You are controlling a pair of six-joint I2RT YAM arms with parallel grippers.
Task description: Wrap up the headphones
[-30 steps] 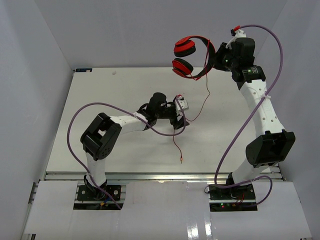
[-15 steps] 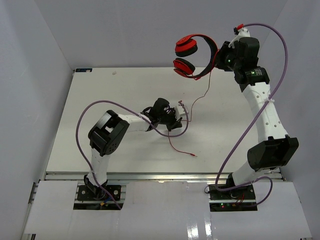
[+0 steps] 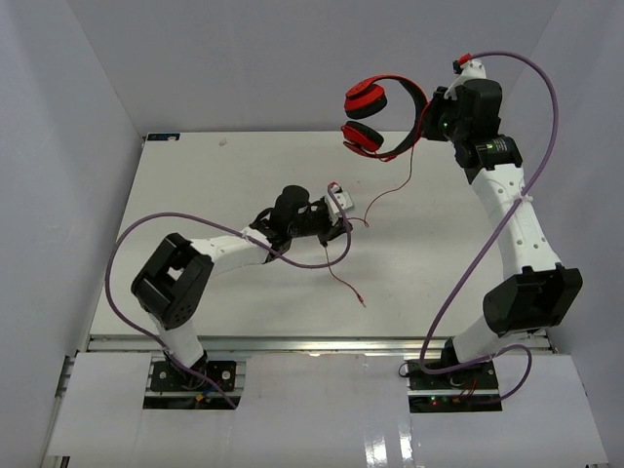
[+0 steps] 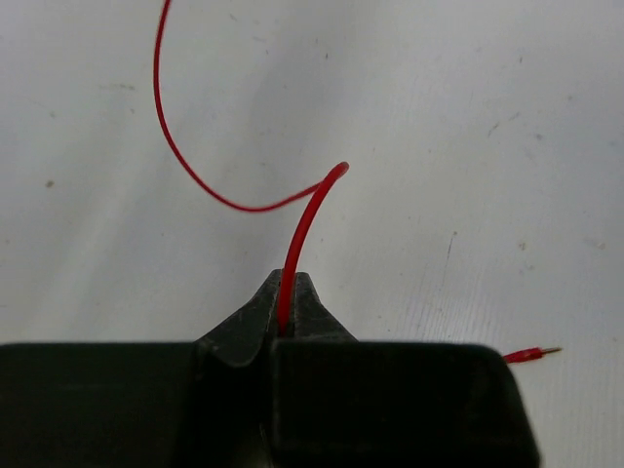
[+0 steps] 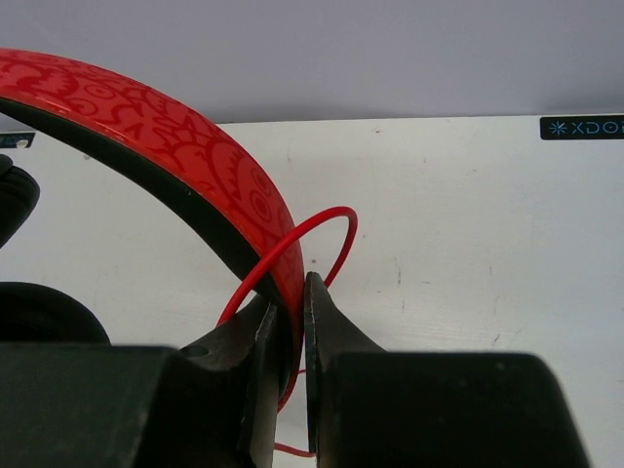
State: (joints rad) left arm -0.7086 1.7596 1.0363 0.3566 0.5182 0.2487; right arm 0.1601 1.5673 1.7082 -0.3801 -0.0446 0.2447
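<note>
The red headphones (image 3: 414, 109) hang in the air above the table's far right. My right gripper (image 3: 436, 115) is shut on their red-and-black band (image 5: 195, 146), and both round cups (image 3: 363, 117) point left. The thin red cord (image 3: 390, 190) drops from the band and runs left to my left gripper (image 3: 341, 220), low over the middle of the table. In the left wrist view that gripper (image 4: 286, 285) is shut on the cord (image 4: 297, 229), which bends back above the fingertips. The cord's loose tail ends in a plug (image 3: 363, 302) lying on the table. In the right wrist view the cord (image 5: 336, 229) loops around the band beside my right gripper (image 5: 290, 291).
The white table (image 3: 195, 195) sits between grey walls on the left, back and right. Purple arm cables (image 3: 132, 244) arc beside the left arm, and another cable (image 3: 546, 107) arcs over the right arm. A metal rail (image 3: 312, 343) runs along the near edge.
My left gripper has shut on the cord and its arm has swung, with the elbow moving left. The cord's tail and plug have shifted on the table. The headphones have barely moved.
</note>
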